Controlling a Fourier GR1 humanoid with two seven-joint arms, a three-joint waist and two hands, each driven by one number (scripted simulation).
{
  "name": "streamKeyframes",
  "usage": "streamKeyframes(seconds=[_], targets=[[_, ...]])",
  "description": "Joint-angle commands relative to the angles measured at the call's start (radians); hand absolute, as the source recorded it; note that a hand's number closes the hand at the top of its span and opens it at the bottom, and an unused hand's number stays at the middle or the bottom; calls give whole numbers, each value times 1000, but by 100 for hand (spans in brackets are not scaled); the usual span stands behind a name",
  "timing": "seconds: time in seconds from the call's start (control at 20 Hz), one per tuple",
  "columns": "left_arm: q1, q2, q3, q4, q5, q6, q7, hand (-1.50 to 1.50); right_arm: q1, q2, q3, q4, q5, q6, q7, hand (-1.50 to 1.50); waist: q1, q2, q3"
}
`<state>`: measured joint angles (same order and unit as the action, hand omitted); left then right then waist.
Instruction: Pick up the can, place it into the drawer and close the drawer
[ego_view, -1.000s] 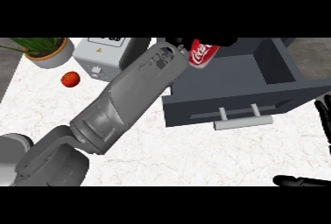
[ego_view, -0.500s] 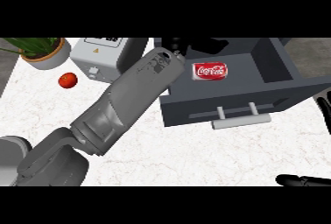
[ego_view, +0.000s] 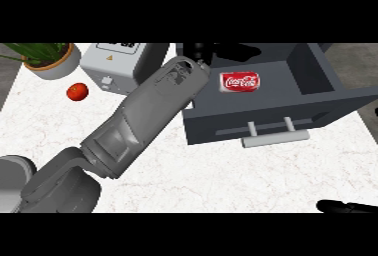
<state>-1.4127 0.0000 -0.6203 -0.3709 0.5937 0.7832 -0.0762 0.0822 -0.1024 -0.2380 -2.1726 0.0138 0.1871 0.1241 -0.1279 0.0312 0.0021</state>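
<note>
The red can (ego_view: 240, 81) lies on its side inside the open dark grey drawer (ego_view: 325, 80), label up. My left arm reaches across the counter from the lower left. Its black left hand (ego_view: 221, 51) hovers over the drawer's back part, just beyond the can, open and apart from it. The drawer's pale bar handle (ego_view: 273, 136) faces me on the front panel. My right hand (ego_view: 345, 206) shows only as black fingers at the lower right edge, resting and open.
A white-grey box appliance (ego_view: 111, 67) stands left of the drawer, partly behind my forearm. A red round fruit (ego_view: 77, 91) lies on the white marble counter (ego_view: 221, 175), and a potted plant (ego_view: 48, 57) sits in the far left corner.
The can has left my left hand and gone down into the drawer, ending on its side. The hand has opened and stayed above the drawer's back.
</note>
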Motion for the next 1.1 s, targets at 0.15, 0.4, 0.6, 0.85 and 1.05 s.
streamKeyframes(seconds=[0.15,0.4,0.6,0.85,1.05], targets=[[22,0,-10,-58,66,53,-21,-150,0,-70,40,-39,151,31,-79,-150,1,-2,0],[-23,0,17,-45,97,2,-35,-150,-18,-70,121,-57,313,-3,-98,-150,43,-8,-1],[-15,0,21,-62,122,42,-71,-150,-55,-125,145,-34,447,-9,-88,-150,54,-10,-1],[-44,0,28,-45,122,45,-73,-150,-71,-162,227,56,657,-52,-150,-150,80,-14,-1],[-77,0,2,-73,113,83,-3,-150,-135,-163,317,135,822,-77,-95,-150,109,-24,-2]])
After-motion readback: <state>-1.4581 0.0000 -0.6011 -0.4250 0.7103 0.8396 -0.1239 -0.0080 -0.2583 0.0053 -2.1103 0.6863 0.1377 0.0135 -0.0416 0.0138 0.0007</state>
